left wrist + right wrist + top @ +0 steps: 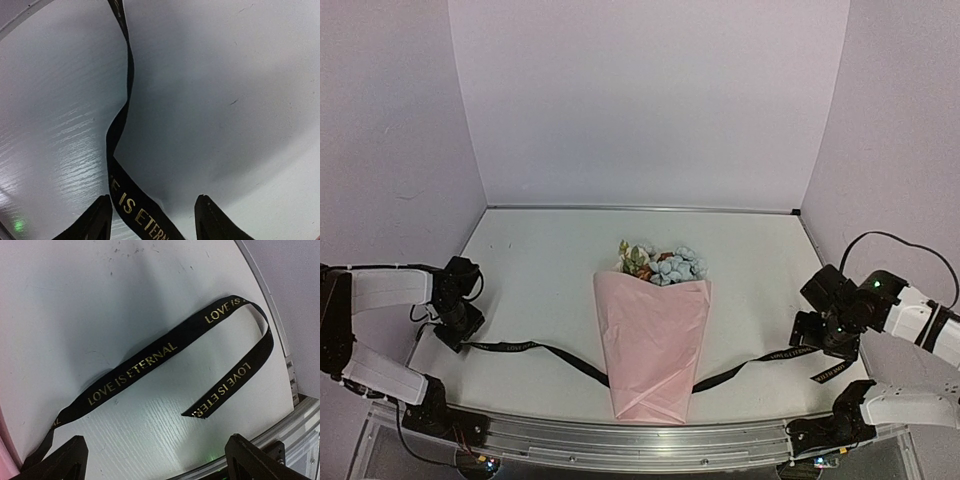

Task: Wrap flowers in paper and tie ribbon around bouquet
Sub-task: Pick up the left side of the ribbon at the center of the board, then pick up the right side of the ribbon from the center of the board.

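Top external, ribbon [535, 349] running under bouquet [655, 345], white table [540, 260], lilac walls [650, 100]

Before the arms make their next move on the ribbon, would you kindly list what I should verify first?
1. Paper forms a cone around the flowers: ok.
2. Ribbon passes beneath the bouquet, with an end out on each side: ok.
3. Left gripper straddles the ribbon's left end: ok, jaws apart, not yet clamped.
4. Right gripper open: ok.
5. Ribbon between the right gripper's fingers: not ok, it lies ahead of them on the table.
6. Ribbon's right end lies straight: not ok, it doubles back in a loop.
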Tool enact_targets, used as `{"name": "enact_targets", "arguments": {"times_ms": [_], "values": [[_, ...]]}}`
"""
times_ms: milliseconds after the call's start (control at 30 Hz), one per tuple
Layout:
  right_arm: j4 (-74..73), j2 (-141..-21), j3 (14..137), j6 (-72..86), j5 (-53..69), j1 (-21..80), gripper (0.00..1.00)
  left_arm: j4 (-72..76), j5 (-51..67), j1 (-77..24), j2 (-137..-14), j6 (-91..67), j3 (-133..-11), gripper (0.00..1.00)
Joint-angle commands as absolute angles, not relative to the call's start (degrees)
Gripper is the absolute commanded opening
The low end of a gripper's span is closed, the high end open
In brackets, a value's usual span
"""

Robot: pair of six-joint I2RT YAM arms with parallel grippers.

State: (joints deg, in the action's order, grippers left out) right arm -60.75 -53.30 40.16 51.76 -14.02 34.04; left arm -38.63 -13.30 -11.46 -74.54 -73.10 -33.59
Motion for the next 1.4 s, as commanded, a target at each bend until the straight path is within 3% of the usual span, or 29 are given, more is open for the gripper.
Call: {"name": "enact_targets", "arguments": {"times_ms": [0, 133, 200, 467, 900, 1367], "values": [[-65.9, -52.4, 39.5, 57.6, -17.5, 33.8, 0.98, -34.2, -12.2, -10.6, -76.0, -71.2, -33.3, 0.41], [-65.5, -52.4, 37.7, 63.0, -19.0, 33.7, 0.98, -32.9, -12.7, -10.5, -75.9, -70.9, -33.0, 0.08], [-64.3, -53.4, 37.7, 64.5, -18.8, 33.7, 0.98, -32.2, -13.1, -10.5, -75.6, -70.0, -33.2, 0.01], [-46.1, -59.9, 33.7, 67.8, -13.4, 31.2, 0.97, -30.7, -13.6, -10.5, -74.7, -66.1, -34.9, 0.00], [-37.5, -64.7, 30.0, 66.0, -2.0, 11.0, 0.84, -29.4, -13.7, -10.5, -70.3, -61.3, -36.3, 0.00], [-34.1, -69.4, 29.8, 58.4, 0.5, -3.7, 0.79, -27.7, -12.0, -10.5, -69.1, -60.8, -36.5, 0.00]]}}
